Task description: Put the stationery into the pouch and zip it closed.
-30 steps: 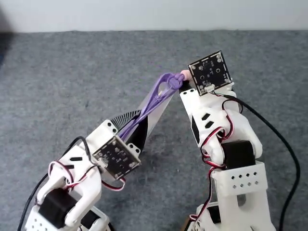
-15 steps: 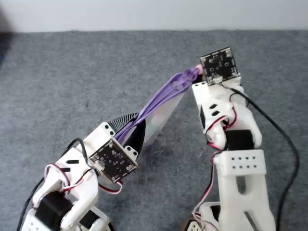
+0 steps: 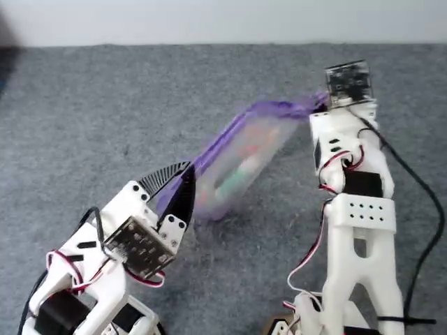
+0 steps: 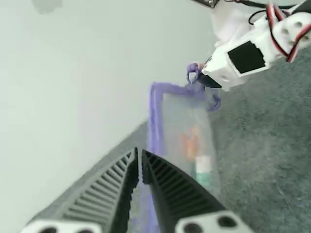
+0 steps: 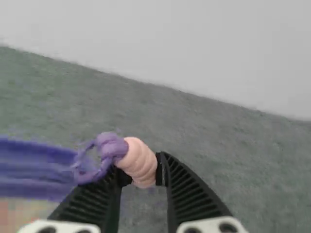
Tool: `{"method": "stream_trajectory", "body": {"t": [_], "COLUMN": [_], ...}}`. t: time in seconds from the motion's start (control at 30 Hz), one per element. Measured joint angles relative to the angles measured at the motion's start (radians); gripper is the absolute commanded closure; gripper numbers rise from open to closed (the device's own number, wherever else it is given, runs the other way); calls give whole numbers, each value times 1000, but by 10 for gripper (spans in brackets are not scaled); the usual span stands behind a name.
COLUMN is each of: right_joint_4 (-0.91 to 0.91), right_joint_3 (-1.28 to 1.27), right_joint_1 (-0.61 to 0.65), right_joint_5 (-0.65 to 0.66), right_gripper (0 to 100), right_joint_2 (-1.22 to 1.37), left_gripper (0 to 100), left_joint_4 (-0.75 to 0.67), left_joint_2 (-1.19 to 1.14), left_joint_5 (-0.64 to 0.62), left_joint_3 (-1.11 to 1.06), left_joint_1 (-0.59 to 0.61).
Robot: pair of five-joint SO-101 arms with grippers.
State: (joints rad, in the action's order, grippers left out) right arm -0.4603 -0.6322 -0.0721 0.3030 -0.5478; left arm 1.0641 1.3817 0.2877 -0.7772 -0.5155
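Stationery inside pouch, centre frame; left jaws shut on nothing; right jaws clamp zip pull; zip apparently near closed.

Upper left of high view: bare grey mat up to the wall; widest passage.
Centre diagonal: pouch hanging from the right gripper, barring the way from lower left to upper right.
Lower left: left arm, with left gripper closed empty above the pouch's end; corner blocked.
Right side: right arm, with right gripper pinching the pink zipper pull; black cable trailing alongside.
Lower centre: narrow wedge of bare mat between the arms, below the pouch.
Upper right corner: small bare patch beyond the cable.
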Motion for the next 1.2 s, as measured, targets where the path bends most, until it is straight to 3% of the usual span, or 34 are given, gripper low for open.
{"method": "stream_trajectory", "body": {"t": [0.3,0.53,0.67,0.87,1.2], "right_joint_4": [0,0,-32,-204,-296], "right_joint_3": [-2,-8,-68,-129,-129], "right_joint_1": [18,51,43,43,48], "right_joint_5": [0,0,49,72,-60], "right_gripper": [991,987,952,770,765], "right_joint_2": [-11,-43,-60,-106,-218], "left_gripper": [986,863,829,822,822], "left_joint_4": [0,0,0,0,0], "left_joint_2": [8,9,9,9,9], "left_joint_5": [0,-3,-61,-71,-74], "left_joint_3": [3,3,3,3,-120], "left_joint_1": [3,14,109,270,423]}}
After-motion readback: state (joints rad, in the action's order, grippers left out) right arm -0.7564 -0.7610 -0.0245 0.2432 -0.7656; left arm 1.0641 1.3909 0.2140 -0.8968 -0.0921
